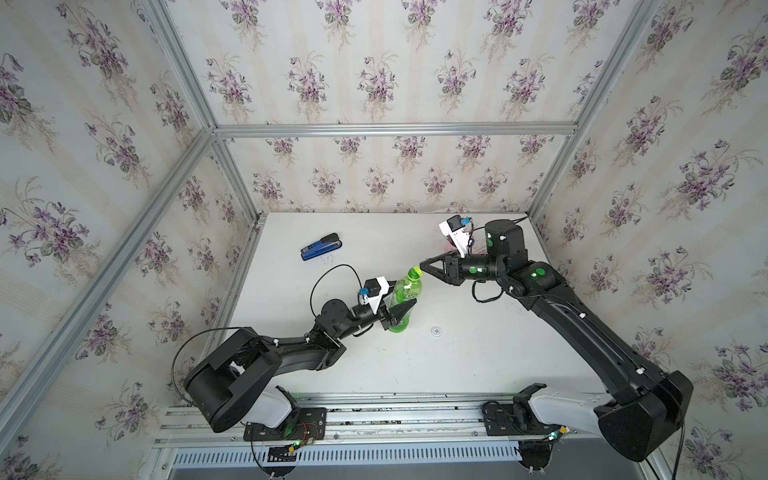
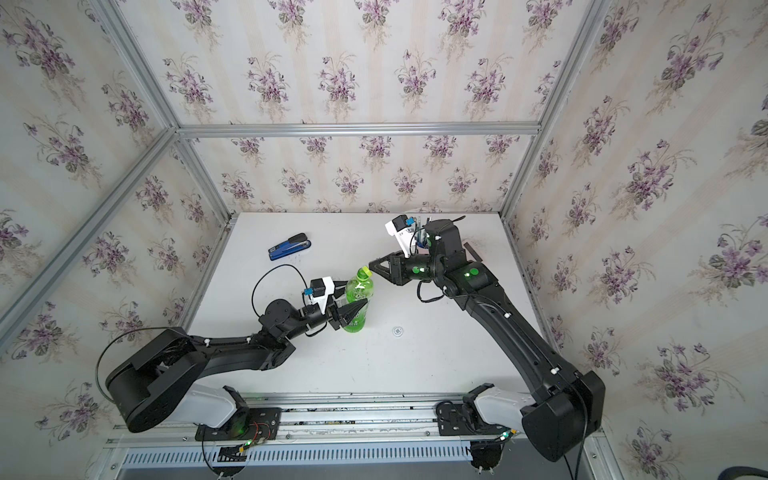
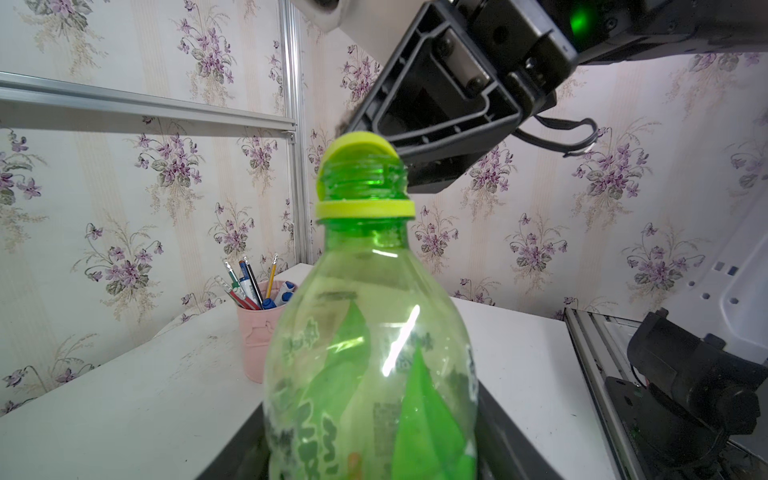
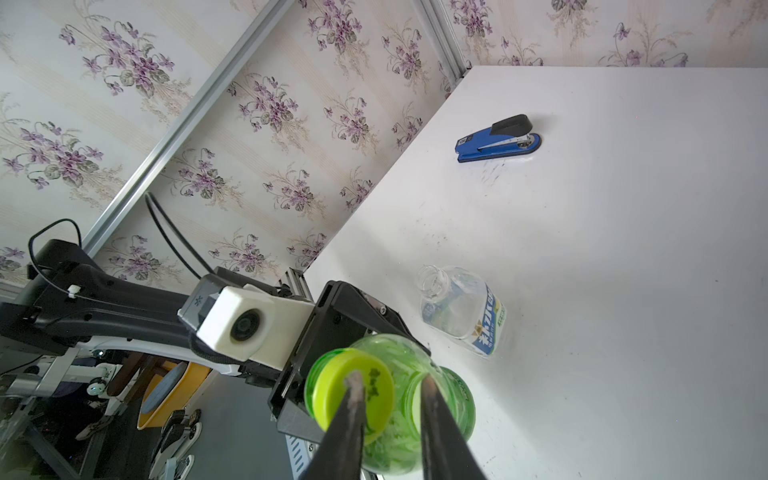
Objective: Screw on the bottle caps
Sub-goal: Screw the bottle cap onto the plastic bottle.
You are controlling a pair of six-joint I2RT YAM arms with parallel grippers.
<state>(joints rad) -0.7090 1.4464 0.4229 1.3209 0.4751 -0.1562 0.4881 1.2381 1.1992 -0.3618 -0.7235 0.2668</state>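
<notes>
**STATUS: YELLOW-GREEN CAP RESTING TILTED ON GREEN BOTTLE, NOT SEATED**

1. Green bottle [image 1: 409, 286] [image 2: 359, 291]: is held in the air above the middle of the worktop [image 1: 478, 365]. The left gripper [image 1: 405, 309] is clamped across its lower body from the left-edge side.

2. Yellow-green cap [image 1: 414, 272] [image 3: 353, 143] [image 4: 332, 395]: sits crooked on the bottle mouth. In the left wrist view the neck threads are exposed below it, and it hangs lower on one side. The retaining ring [image 3: 365, 209] sits on the neck under the threads.

3. Right gripper [image 1: 422, 264] [image 4: 390, 380]: reaches level to the bottle mouth from the right-edge side. Its jaws stand close together with a narrow gap. In the right wrist view one of its fingertips [image 4: 355, 384] lies over the cap's top face and the other lies beside the neck. Whether they pinch the cap's edge cannot be determined.

4. White cap [image 1: 436, 331] [image 2: 397, 331]: lies flat on the worktop, toward the front edge and right of the green bottle's base, apart from it.

5. Clear bottle [image 4: 461, 309]: stands upright on the worktop near the green bottle, with its mouth open. It shows only in the right wrist view.

6. Other items: a blue stapler [image 1: 321, 247] toward the far left corner; a pink pen cup [image 3: 257, 332] toward the far right corner.
</notes>
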